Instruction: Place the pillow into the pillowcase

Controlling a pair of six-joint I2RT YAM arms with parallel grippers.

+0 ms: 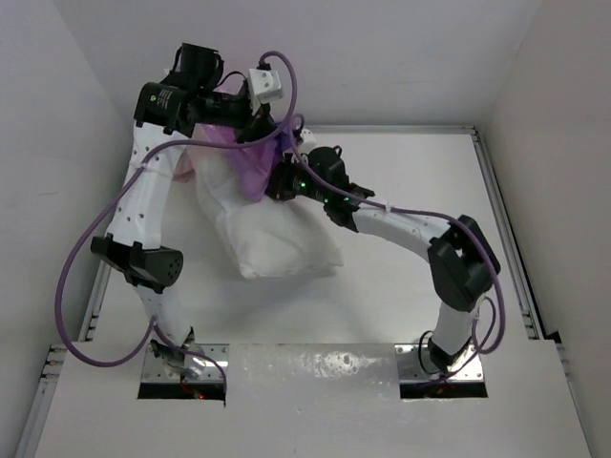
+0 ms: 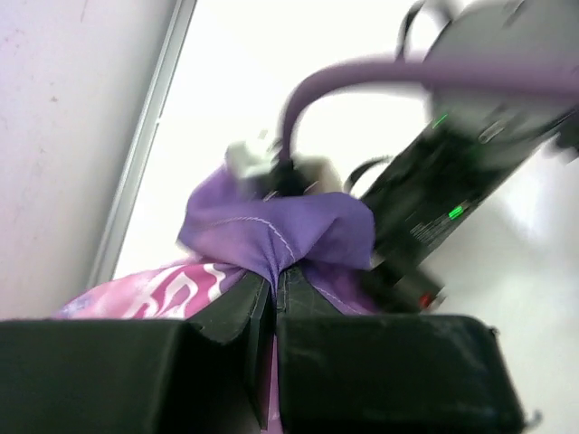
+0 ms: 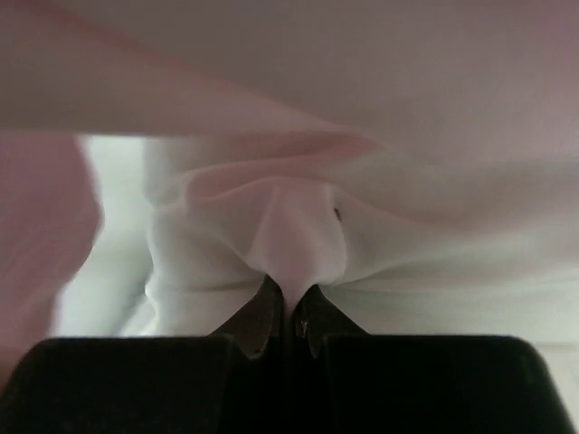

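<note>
One pillow: plump, white, soft rectangle held up above the white surface, its far end under the pillowcase. One pillowcase: thin, creased purple-pink cloth, bunched. Two grippers: left gripper pressed onto a stitched purple pillowcase fold; right gripper pinching a pale, smooth pillow fold beneath pink cloth.
</note>
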